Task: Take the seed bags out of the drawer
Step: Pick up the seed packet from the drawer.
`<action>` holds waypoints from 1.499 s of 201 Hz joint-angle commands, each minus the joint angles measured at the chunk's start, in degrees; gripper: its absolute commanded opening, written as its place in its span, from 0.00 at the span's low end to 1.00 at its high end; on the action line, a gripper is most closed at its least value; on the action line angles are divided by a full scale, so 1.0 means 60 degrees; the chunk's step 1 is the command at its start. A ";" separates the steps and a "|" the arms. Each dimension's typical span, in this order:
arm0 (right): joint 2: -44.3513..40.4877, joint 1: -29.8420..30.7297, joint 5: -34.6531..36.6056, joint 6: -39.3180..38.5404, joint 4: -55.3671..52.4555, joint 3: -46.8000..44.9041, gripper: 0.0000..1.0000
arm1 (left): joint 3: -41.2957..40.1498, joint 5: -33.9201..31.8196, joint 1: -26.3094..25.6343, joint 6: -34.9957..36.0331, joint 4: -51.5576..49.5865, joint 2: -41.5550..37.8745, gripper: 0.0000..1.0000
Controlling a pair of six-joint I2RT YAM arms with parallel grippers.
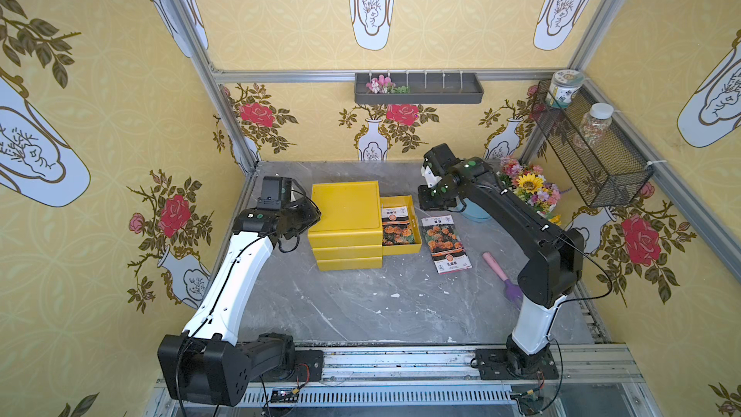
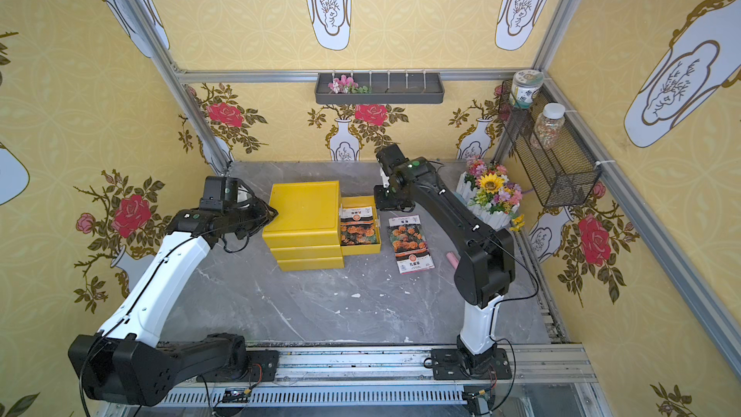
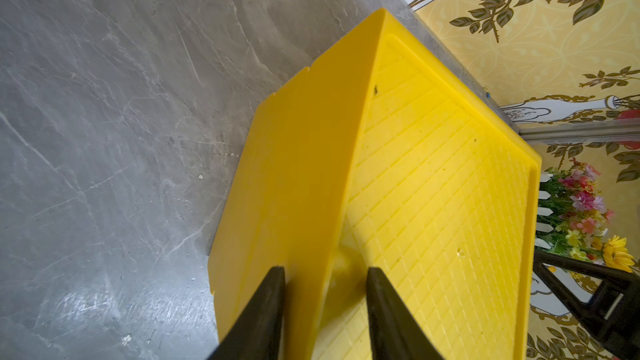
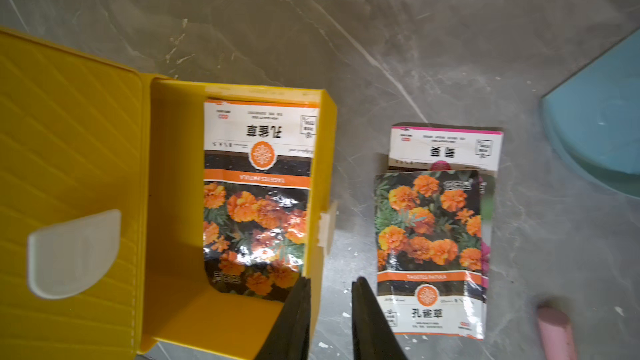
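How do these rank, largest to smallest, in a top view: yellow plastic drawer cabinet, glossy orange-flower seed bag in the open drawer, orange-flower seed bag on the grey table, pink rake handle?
1. yellow plastic drawer cabinet
2. seed bag on the table and seed bag in the drawer: alike, unranked
3. pink rake handle

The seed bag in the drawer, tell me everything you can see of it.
The seed bag is a flat, glossy rectangular packet: orange marigold photo on dark ground, orange band, round orange emblem, white label strip with black characters. It lies face up in the open yellow drawer, against the wall farthest from the cabinet, glare on its film. The right gripper hovers by one corner; contact cannot be told.
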 commanded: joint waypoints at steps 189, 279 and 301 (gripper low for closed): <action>0.2480 0.1526 -0.1372 0.1783 0.1884 -0.0456 0.05 | -0.0127 0.0112 -0.0001 0.0074 -0.0264 -0.0002 0.43; 0.1380 0.0879 -0.2370 0.2132 0.2620 -0.1122 0.21 | -0.0174 0.0131 -0.0001 0.0019 -0.0190 0.0045 0.43; 0.1348 0.0875 -0.1958 0.1870 0.2143 -0.0787 0.27 | -0.0196 0.0116 -0.0001 0.0009 -0.0176 0.0027 0.43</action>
